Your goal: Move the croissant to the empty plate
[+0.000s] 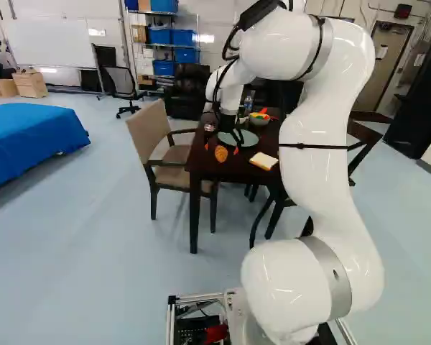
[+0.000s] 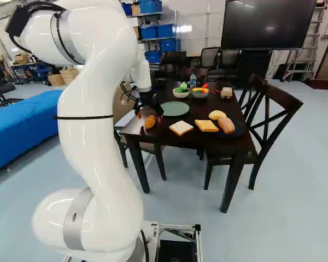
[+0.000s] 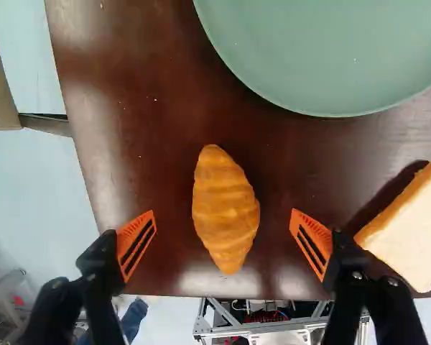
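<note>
My gripper hangs over the near left part of the dark table, in front of the green plate. The orange-brown croissant lies on the tabletop below it. In the wrist view the gripper stands open, one orange pad on each side of the croissant, with a space between each pad and the croissant. The green plate has nothing on it and lies ahead of the fingers, apart from the croissant.
A white bread slice lies beside one finger. Another slice and a dark plate with a bread roll are further right on the table. Two food bowls stand beyond the green plate. Chairs flank the table.
</note>
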Controlling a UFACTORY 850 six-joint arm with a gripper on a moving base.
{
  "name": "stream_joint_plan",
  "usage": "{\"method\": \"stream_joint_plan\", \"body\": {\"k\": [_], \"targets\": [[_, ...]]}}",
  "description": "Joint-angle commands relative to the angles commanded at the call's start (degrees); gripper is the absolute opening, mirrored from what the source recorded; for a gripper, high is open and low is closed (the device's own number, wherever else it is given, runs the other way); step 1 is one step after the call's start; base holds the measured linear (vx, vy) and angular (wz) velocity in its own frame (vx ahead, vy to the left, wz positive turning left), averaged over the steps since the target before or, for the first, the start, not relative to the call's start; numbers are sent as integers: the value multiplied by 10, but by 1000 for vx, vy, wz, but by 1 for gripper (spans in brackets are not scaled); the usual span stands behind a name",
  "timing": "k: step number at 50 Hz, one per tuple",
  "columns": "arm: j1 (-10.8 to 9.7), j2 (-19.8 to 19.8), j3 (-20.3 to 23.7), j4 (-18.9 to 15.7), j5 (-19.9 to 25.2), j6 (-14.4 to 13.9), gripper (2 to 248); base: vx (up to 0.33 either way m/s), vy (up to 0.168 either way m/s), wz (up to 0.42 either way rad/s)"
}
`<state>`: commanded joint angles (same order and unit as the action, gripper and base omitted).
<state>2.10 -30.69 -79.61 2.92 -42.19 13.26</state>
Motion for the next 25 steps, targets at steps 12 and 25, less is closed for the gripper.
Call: {"method": "stream_joint_plan", "body": {"k": [12, 25], "targets": [[0, 0, 0, 0, 0, 0, 222, 0, 0, 0], [0, 0, 0, 0, 0, 0, 198, 0, 0, 0]]}}
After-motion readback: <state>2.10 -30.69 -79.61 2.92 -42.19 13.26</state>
